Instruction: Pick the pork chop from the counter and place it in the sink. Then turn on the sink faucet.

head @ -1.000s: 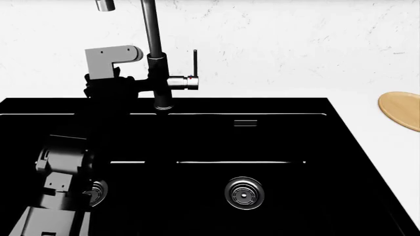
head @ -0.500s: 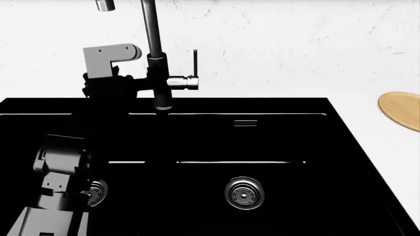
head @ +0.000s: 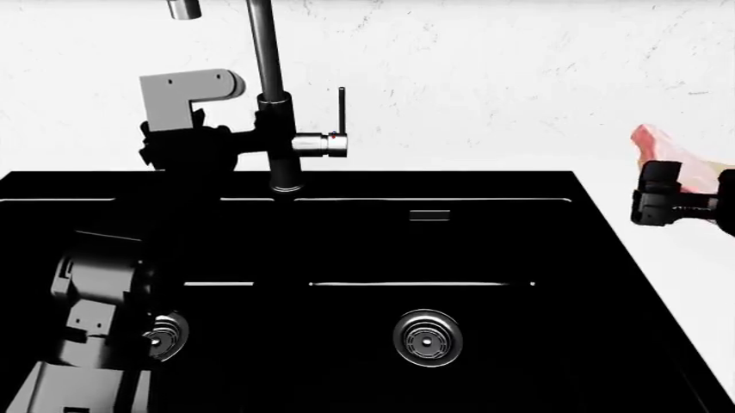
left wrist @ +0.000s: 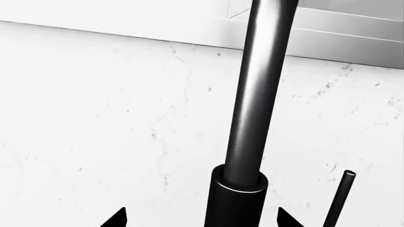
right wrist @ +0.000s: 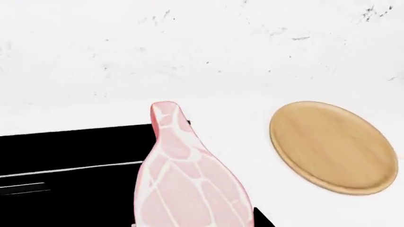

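Two arms in play: at the right edge of the head frame our right gripper (head: 677,194) is clamped on the pork chop (head: 669,156), raised above the white counter (head: 643,185) beside the black sink (head: 494,249). Our right wrist camera shows the round wooden disc (right wrist: 333,146) lying past the meat. At upper left our left gripper (head: 247,142) hovers in front of the sink faucet (head: 271,95), fingertips (left wrist: 117,218) spread either side of its stem, the lever (head: 341,110) beyond.
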You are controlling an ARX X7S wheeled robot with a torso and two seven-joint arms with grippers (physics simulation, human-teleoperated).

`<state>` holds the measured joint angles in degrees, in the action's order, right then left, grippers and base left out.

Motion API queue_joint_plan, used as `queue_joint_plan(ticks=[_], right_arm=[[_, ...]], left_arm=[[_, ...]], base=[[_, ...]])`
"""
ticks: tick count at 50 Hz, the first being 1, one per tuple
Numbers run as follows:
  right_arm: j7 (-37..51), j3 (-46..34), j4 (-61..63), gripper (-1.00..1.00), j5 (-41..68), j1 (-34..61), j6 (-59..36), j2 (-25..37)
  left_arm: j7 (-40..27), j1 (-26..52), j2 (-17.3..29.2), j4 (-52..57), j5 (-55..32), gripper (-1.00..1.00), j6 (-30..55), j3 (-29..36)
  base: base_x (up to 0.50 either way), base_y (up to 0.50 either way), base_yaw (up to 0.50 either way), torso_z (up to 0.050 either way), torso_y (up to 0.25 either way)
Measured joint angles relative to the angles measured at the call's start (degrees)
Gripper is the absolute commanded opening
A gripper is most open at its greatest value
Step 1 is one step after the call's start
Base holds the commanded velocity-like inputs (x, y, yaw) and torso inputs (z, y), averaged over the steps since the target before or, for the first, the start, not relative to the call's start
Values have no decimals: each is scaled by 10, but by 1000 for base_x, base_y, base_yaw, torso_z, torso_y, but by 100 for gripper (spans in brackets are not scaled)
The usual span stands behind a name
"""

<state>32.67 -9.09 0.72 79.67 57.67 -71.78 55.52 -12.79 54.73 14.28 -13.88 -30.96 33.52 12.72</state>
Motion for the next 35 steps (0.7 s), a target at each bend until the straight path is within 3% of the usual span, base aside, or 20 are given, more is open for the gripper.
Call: queue_joint_plan(ticks=[18, 35], right_arm=[[-37, -108, -9, -100, -40, 83, -15, -111], [-28, -151, 8, -100, -10, 96, -45, -174]], left_arm=[[-6, 1, 2, 10, -7, 100, 6, 1], [-9, 1, 4, 14, -11, 100, 8, 1]], base=[[0, 0, 0, 0, 0], [0, 0, 0, 0, 0]])
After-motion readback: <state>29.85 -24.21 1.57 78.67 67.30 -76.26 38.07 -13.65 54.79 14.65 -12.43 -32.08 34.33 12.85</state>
